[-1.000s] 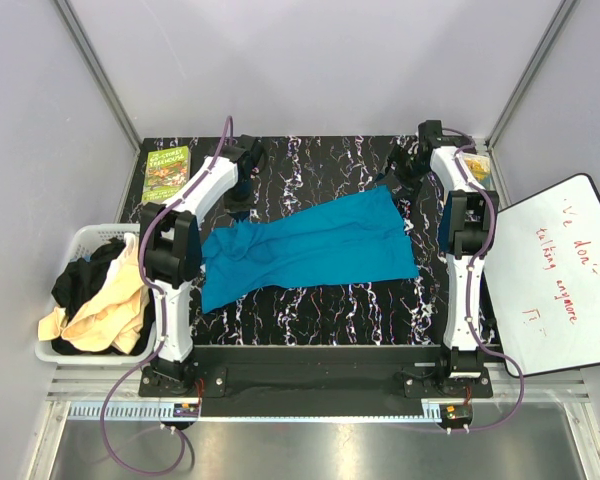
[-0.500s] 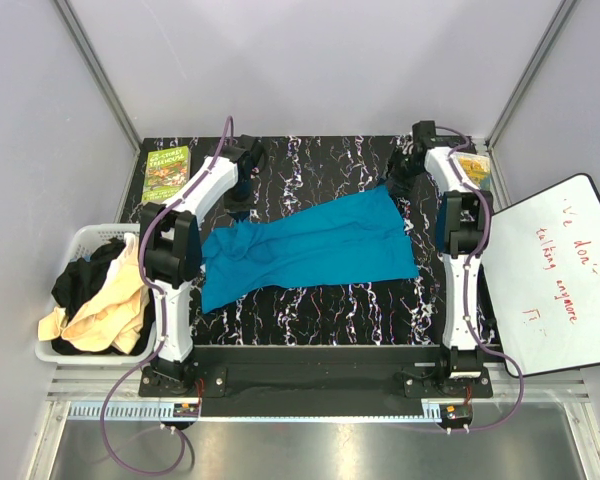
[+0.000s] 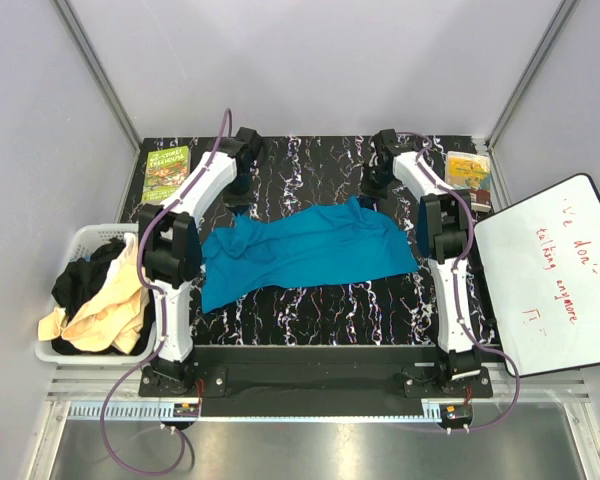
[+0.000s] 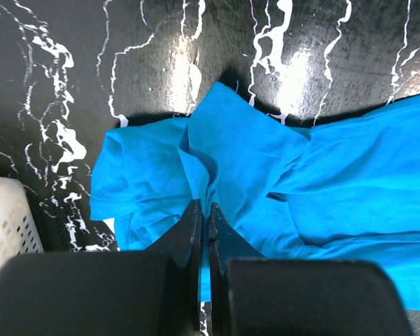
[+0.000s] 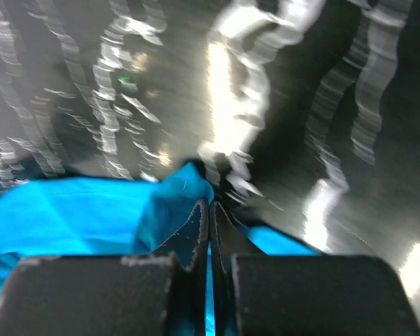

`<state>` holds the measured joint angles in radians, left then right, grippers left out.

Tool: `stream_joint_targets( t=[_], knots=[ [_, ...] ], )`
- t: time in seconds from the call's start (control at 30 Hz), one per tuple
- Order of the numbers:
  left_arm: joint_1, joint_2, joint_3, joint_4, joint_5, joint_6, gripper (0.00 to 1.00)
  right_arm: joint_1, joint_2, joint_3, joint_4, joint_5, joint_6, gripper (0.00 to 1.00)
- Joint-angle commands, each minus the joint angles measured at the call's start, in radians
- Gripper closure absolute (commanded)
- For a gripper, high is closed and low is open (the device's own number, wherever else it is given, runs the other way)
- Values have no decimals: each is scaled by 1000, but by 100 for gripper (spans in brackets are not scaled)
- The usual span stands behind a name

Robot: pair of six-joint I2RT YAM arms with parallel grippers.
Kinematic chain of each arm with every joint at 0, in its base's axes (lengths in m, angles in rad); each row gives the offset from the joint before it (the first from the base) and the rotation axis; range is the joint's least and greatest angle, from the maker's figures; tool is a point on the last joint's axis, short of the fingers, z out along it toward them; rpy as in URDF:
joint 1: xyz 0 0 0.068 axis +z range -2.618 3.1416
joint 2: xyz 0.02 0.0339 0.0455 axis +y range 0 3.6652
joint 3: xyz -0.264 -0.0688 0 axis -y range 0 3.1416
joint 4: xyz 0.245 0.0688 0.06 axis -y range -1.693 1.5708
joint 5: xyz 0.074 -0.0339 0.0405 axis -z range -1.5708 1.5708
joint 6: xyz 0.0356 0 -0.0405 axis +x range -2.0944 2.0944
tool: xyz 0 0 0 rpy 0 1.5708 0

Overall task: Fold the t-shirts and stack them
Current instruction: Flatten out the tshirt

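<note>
A teal blue t-shirt (image 3: 310, 250) lies spread and wrinkled across the black marbled table. My left gripper (image 3: 238, 207) is shut on a raised fold at its far left end; in the left wrist view the jaws (image 4: 205, 208) pinch teal cloth (image 4: 266, 161). My right gripper (image 3: 366, 198) is shut on the shirt's far right corner, with blue fabric (image 5: 77, 217) bunched round the closed tips (image 5: 210, 204); that view is blurred. A black t-shirt (image 3: 83, 280) and a cream one (image 3: 105, 312) sit heaped in the basket.
The white slatted basket (image 3: 81, 233) stands off the table's left edge, its corner also showing in the left wrist view (image 4: 7, 217). A green book (image 3: 166, 172) lies at the far left corner, a yellow book (image 3: 469, 166) at the far right. A whiteboard (image 3: 555, 270) leans at the right.
My right gripper has shut on the teal shirt's far right corner and moved left with it, bunching that corner inward. The left arm has started to rise.
</note>
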<state>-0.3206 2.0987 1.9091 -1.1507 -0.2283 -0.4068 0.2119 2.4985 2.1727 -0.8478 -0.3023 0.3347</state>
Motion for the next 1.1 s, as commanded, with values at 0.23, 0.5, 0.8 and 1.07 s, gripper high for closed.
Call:
stream_joint_targets(
  t=[0.23,0.5,0.8,1.07],
  knots=[
    [26,-138,224,-29,-72,-21,100,-63,-369,-14,-59,265,-63,100],
    [41,-195,384,-32,-71,-7,100,-68,-504,36,-57,320,-62,100],
    [43,-391,392,-17,-109,22,100,-68,-746,-14,-43,322,-74,100],
    [41,-624,355,16,-59,79,100,-57,-1022,-112,-17,305,-118,100]
  ],
)
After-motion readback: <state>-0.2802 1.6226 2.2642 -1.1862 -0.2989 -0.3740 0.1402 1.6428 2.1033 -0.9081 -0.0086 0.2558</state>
